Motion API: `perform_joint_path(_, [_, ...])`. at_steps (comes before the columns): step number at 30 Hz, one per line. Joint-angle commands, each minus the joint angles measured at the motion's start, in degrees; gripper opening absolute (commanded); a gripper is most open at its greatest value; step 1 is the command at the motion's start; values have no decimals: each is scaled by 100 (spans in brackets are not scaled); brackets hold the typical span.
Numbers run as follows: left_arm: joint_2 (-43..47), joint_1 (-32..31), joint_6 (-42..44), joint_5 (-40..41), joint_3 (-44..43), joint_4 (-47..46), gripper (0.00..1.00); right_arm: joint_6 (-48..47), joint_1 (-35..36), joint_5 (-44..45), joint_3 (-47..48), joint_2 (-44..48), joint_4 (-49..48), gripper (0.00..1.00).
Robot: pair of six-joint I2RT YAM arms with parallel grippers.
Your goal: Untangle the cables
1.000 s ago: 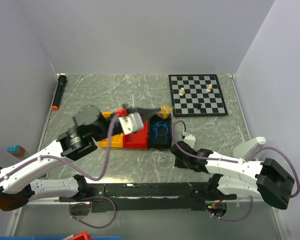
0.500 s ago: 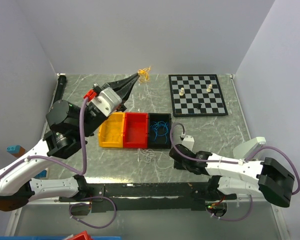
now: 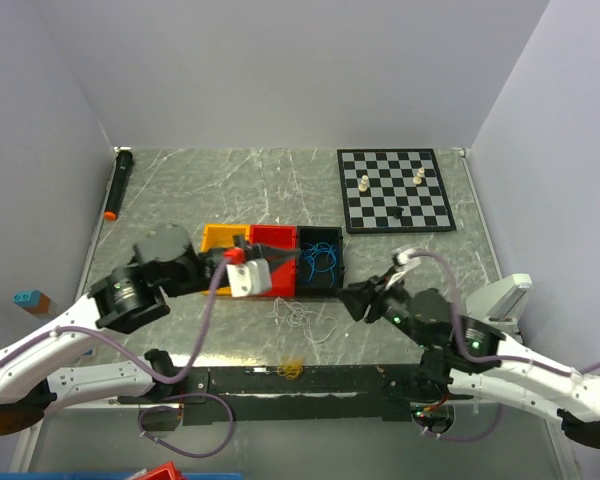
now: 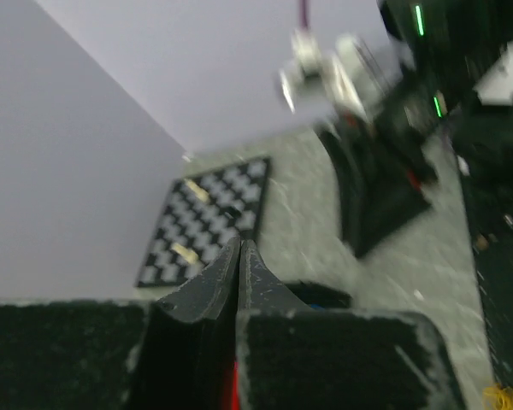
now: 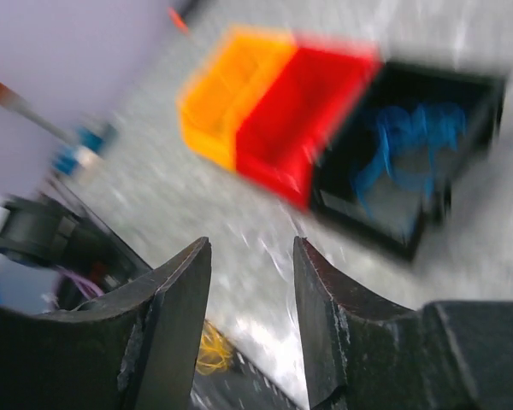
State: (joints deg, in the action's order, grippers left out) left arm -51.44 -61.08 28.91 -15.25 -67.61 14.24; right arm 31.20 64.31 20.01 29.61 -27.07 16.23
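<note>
The white cable point(image 3: 302, 318) is sprawled left to right on the table point(image 3: 200, 190), just before the red bin point(image 3: 276, 240) and directly left of the right gripper point(image 3: 354, 300), whose jaws are parted and empty; that arm is judged the nearer. The left gripper point(image 3: 286, 256) is clenched on nothing above that bin; the blue cable point(image 3: 322, 260) is coiled in the black bin point(image 3: 337, 283); the yellow-orange cable point(image 3: 292, 370) is stranded at the near edge.

Pale lilac walls point(image 3: 280, 70), grey marbled table point(image 3: 220, 185)
</note>
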Motion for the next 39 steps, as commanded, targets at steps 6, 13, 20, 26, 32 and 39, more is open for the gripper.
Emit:
perform_joint_path(6, [-94, 17, 474, -329, 1319, 946, 5, -643, -7, 512, 643, -491, 468, 48])
perform_joint_path(13, [-200, 43, 1844, -979, 2024, 1897, 9, -545, -7, -662, -6, -221, 110, 49])
perform_joint_path(20, [-629, 193, 3276, -1709, 2288, 3399, 27, -510, 2, -1579, -368, -465, 64, 50])
perform_joint_path(26, [-972, 210, 4271, -1999, 2516, 3779, 52, -519, 2, -1491, -473, -615, -119, 50])
perform_joint_path(32, [-1790, 210, 4281, -2254, 2420, 3375, 58, -212, 2, -1500, -710, -633, -331, 47])
perform_joint_path(39, [-2238, 53, 4263, -2518, 2454, 3094, 54, -44, -7, -1359, -965, -404, -445, 42])
